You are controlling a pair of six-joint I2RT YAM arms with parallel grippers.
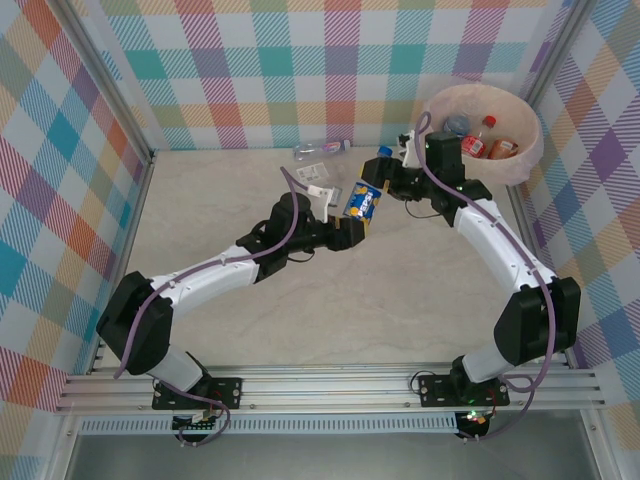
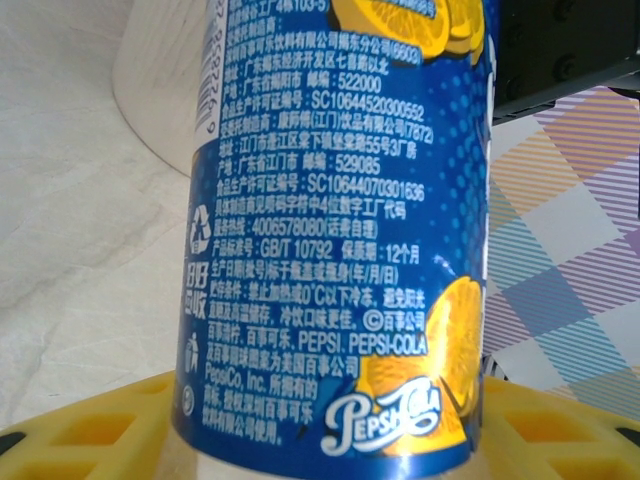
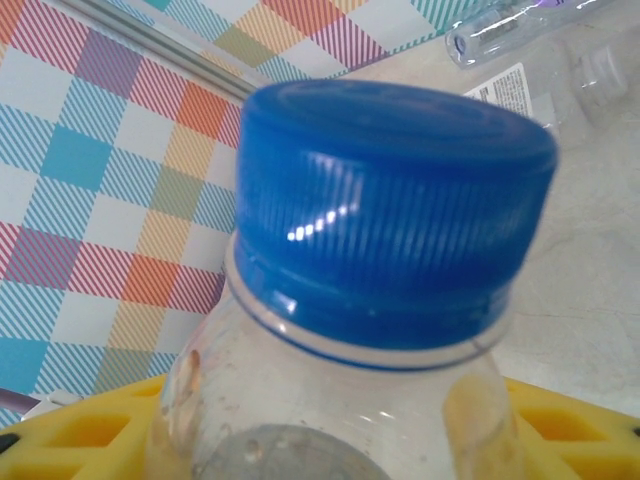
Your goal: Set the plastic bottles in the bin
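A clear plastic bottle (image 1: 364, 198) with a blue cap and a blue-and-orange Pepsi label (image 2: 330, 250) hangs tilted above the table's middle. My left gripper (image 1: 354, 218) is shut on its lower end, with yellow fingers (image 2: 90, 430) on both sides. My right gripper (image 1: 386, 178) is shut on its clear shoulder just under the blue cap (image 3: 395, 200). The cream bin (image 1: 524, 158) with its pinkish liner stands at the far right corner and holds several bottles (image 1: 478, 142). The bin's white wall (image 2: 160, 90) shows behind the held bottle. Another clear bottle (image 1: 322, 150) lies near the back wall.
Another clear bottle with a white label lies on the table just left of the held bottle. The two lying bottles show past the cap. Checkered walls (image 1: 300, 70) close in the back and sides. Bare tabletop (image 1: 400, 300) stretches in front.
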